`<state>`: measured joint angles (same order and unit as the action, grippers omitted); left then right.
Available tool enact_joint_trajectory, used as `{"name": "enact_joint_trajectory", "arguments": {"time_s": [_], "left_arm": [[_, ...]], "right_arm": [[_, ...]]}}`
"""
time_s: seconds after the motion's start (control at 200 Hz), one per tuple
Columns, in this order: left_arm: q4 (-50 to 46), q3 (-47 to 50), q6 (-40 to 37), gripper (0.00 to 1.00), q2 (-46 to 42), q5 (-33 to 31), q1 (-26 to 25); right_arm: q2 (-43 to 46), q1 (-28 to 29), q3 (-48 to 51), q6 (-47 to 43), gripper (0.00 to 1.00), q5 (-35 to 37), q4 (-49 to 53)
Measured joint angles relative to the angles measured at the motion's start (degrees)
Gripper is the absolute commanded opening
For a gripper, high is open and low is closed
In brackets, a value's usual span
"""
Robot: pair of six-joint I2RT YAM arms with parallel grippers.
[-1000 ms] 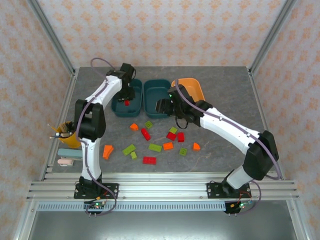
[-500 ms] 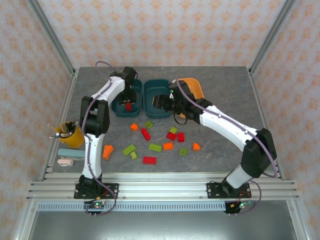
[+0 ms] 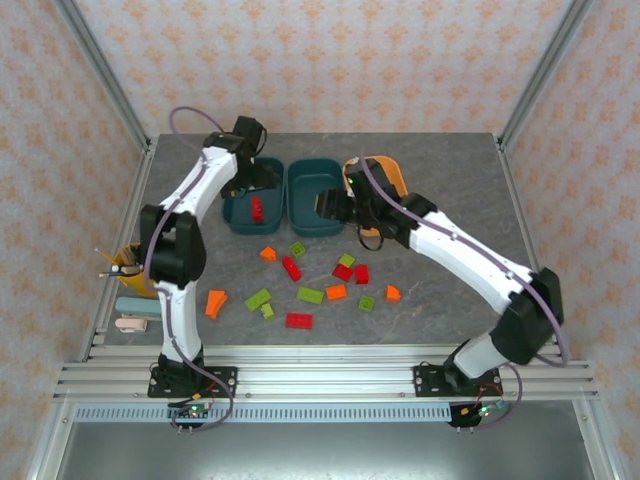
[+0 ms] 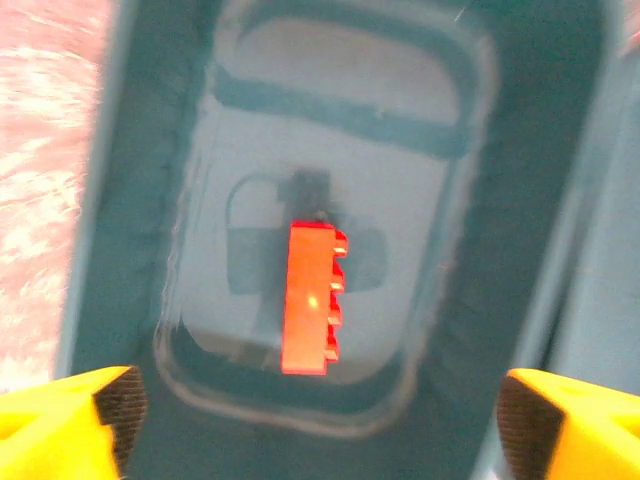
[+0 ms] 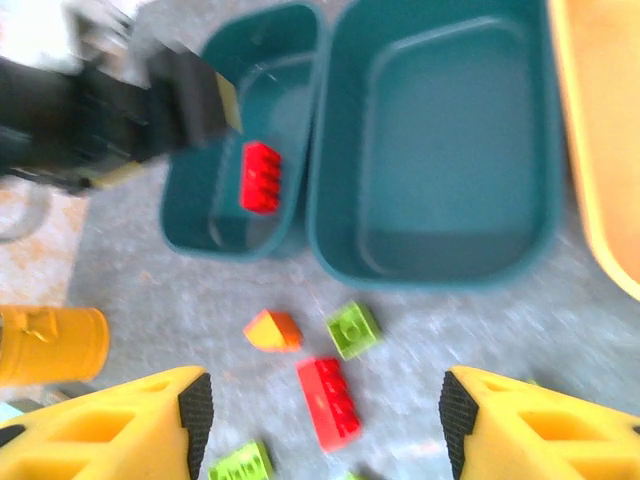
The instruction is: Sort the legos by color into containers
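Progress: one red brick is seen in the left teal tub; the other bricks are left scattered on the counter. Left tool and right tool are spread apart, nothing gripped.

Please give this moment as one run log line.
left tool open above left teal tub | red brick lies inside | right tool open, empty

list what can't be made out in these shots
- Inside of the orange tub: the right arm covers much of it from above; the frame edge cuts it at the right wrist.
- Contents of the yellow cup: too small from above.
- Stud count on the red brick: blurred in both wrist views.
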<state>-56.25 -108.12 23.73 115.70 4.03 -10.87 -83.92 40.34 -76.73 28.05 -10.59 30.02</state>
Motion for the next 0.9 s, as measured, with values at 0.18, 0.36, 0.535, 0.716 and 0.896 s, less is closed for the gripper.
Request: {"name": "enact_joint_trajectory", "arguments": {"time_s": [0.18,0.36,0.535,0.716,0.896], "left_arm": [[5.9,13.6,4.0,1.0,-21.8,1.0,-5.7],[12.4,33.2,10.4,1.0,-39.9,3.5,-17.4],[13.2,48.3,17.9,1.0,-54.6,3.5,-24.7],[12.9,54.0,23.5,1.0,-65.5,2.8,-28.3],[12.4,55.0,25.8,1.0,-69.0,1.5,-28.5]], "right_arm": [[11.6,2.8,10.8,3.7,0.65,2.1,12.4],[10.0,6.3,21.0,8.5,0.65,0.4,17.4],[3.5,6.5,24.6,12.0,0.65,-1.2,15.5],[-1.9,6.4,25.8,15.2,0.63,-2.5,11.7],[-4.2,5.1,26.0,17.2,0.58,-2.5,9.4]]}}
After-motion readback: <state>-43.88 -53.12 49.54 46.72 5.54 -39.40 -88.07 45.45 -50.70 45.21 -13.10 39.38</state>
